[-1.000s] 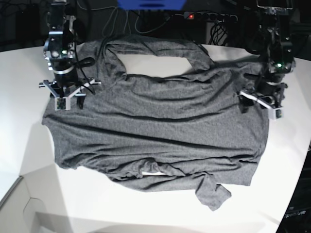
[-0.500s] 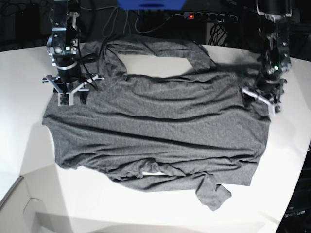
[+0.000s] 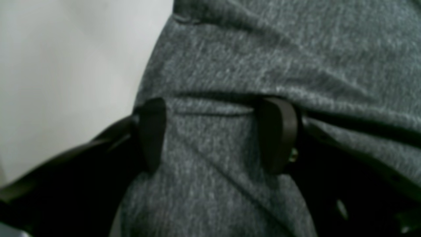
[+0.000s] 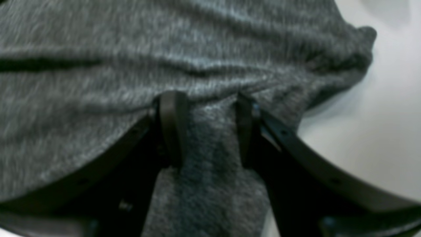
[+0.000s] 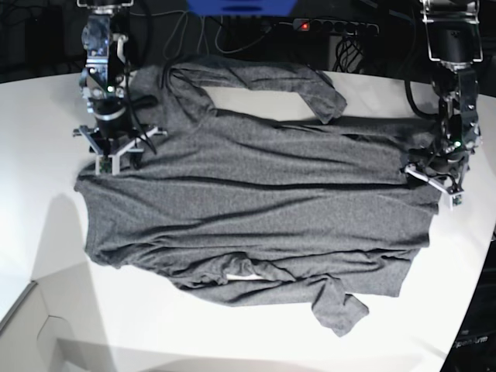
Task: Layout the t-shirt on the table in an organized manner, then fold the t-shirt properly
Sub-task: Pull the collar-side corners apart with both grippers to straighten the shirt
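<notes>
- White table [image 5: 232, 341] filled most of my base view, with dark cables and a power strip [image 5: 333, 27] along its far edge.
- I saw the shirt [image 5: 256, 217] spread across the middle of the table, wrinkled, one sleeve looping along the far side and another bunched at the near edge.
- My left gripper [image 5: 438, 182] sat at the shirt's edge on the base view's right side.
- From the left wrist camera, its fingers [image 3: 278, 135] stood wide apart with a fold of cloth lying between them; a crease ran across just past the tips. I could not tell whether they were pressing the fabric.
- My right gripper [image 5: 115, 151] sat at the shirt's opposite edge, near the far corner.
- From the right wrist camera, its fingers [image 4: 171, 128] were set narrower, part open, with cloth lying between them, not pinched.
- Bare table showed beside the cloth in both wrist views.
</notes>
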{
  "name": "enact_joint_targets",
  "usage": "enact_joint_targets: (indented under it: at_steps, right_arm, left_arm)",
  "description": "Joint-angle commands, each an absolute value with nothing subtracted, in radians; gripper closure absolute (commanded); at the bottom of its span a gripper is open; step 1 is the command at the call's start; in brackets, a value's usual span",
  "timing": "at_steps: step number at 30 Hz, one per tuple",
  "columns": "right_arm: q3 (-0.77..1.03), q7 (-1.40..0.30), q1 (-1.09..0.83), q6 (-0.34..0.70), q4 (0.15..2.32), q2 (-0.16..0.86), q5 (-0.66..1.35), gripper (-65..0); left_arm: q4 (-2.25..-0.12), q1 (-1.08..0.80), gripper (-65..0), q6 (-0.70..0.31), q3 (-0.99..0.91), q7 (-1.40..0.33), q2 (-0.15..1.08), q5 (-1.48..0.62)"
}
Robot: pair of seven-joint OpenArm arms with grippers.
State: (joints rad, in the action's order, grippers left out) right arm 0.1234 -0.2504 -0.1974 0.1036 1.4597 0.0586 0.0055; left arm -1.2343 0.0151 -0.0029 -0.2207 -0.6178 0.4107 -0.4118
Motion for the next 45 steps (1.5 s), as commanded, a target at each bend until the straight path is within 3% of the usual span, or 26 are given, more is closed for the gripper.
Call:
enact_joint_targets:
  at_steps: [1,5,15,20,24,29,37,45]
  right_arm:
    - [0.127,-0.271,-0.185,0.101,1.449,0.065,0.001,-23.3]
    - [0.128,-0.268,-0.157,0.099,1.448,0.093,-0.001,-23.3]
    - [0.223,-0.272,-0.228,0.099,1.765,0.085,-0.001,-23.4]
    - [0.245,-0.272,-0.317,0.099,1.894,0.084,0.001,-23.4]
    - [0.289,-0.272,-0.352,0.101,1.946,0.045,0.001,-23.4]
    - [0.315,-0.272,-0.374,0.101,1.952,0.021,0.001,-23.4]
    - [0.314,-0.272,-0.39,0.101,1.952,0.015,0.002,-23.4]
    - [0.309,-0.272,-0.392,0.101,1.952,0.005,0.002,-23.4]
  left_arm:
    - [-1.244,0.03,-42.2,0.002,-0.225,-0.616,0.424,-0.409]
    - [-1.26,0.047,-42.2,0.002,-0.226,-0.615,0.424,-0.414]
    - [-1.495,0.025,-42.2,0.002,-0.325,-0.625,0.397,-0.414]
    - [-1.819,-0.134,-42.2,0.001,-0.398,-0.628,0.306,-0.424]
    - [-2.026,-0.283,-42.2,0.001,-0.259,-0.625,0.234,-0.435]
    - [-1.971,-0.352,-42.2,0.002,-0.142,-0.627,0.213,-0.433]
    - [-1.975,-0.503,-42.0,0.002,-0.133,-0.628,0.219,-0.433]
    - [-1.91,-0.539,-42.0,0.002,-0.097,-0.628,0.219,-0.432]
